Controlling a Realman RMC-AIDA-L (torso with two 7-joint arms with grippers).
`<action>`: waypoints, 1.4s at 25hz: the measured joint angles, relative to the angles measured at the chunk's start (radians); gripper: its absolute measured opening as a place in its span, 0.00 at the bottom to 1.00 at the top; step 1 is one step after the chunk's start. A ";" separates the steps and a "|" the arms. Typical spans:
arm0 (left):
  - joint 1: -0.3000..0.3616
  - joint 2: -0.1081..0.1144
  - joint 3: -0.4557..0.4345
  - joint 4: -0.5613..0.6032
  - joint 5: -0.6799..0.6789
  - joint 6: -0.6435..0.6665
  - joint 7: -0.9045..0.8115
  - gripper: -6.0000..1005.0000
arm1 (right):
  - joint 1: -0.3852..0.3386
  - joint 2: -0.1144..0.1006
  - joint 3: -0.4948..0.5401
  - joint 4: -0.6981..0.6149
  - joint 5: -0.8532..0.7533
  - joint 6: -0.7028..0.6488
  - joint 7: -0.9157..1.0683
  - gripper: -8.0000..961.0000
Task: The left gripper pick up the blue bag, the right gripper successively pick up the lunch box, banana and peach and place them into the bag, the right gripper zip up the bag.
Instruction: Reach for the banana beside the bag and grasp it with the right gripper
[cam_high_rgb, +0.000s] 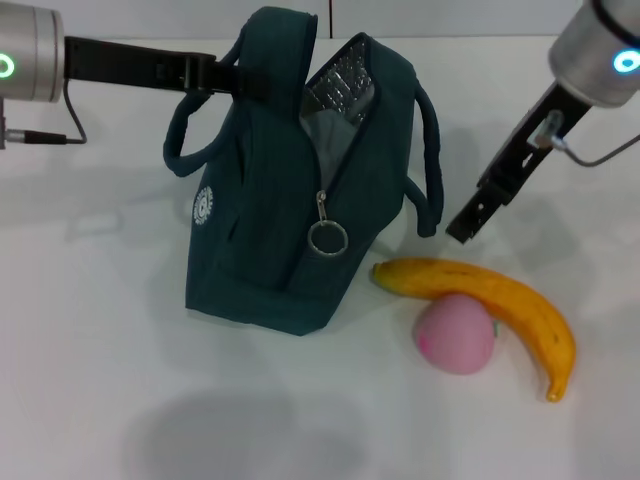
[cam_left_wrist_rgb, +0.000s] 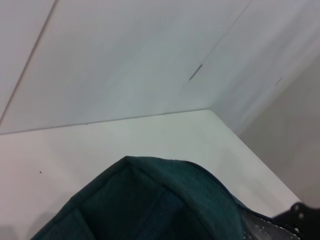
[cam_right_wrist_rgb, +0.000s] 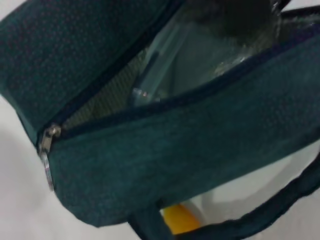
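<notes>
The blue bag (cam_high_rgb: 290, 190) stands upright on the white desk (cam_high_rgb: 90, 380), its top unzipped and gaping, the silver lining showing inside. My left fingers (cam_high_rgb: 225, 75) are clamped on the fabric of the bag's upper left side, reaching in from the bag's left side. The zipper pull (cam_high_rgb: 327, 236), with its metal ring, hangs at the front end of the opening.

Through the open mouth, in my right wrist view, I see a clear, pale shape lying inside against the lining, the lunch box (cam_right_wrist_rgb: 165, 75) as far as I can tell.

My right fingers (cam_high_rgb: 470, 222) hover just to the right of the bag, beside its loose right handle and above the desk, pointing down; they look close together with nothing between them.

The banana (cam_high_rgb: 490, 305) lies on the desk to the right of the bag's base, near it, curving away from the bag. The peach (cam_high_rgb: 456, 334) sits tucked against the banana's inner curve, touching it, on the side nearer to me.
</notes>
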 joint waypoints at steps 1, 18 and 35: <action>0.000 0.000 0.000 0.000 0.000 -0.001 0.000 0.05 | 0.008 0.002 -0.004 0.022 0.000 0.004 0.000 0.92; 0.000 0.004 0.000 -0.010 0.000 -0.010 0.002 0.05 | 0.003 0.014 -0.278 0.135 0.059 0.174 0.005 0.92; 0.006 0.000 0.000 -0.009 0.000 -0.013 0.005 0.05 | -0.013 0.014 -0.445 0.167 0.128 0.307 0.006 0.92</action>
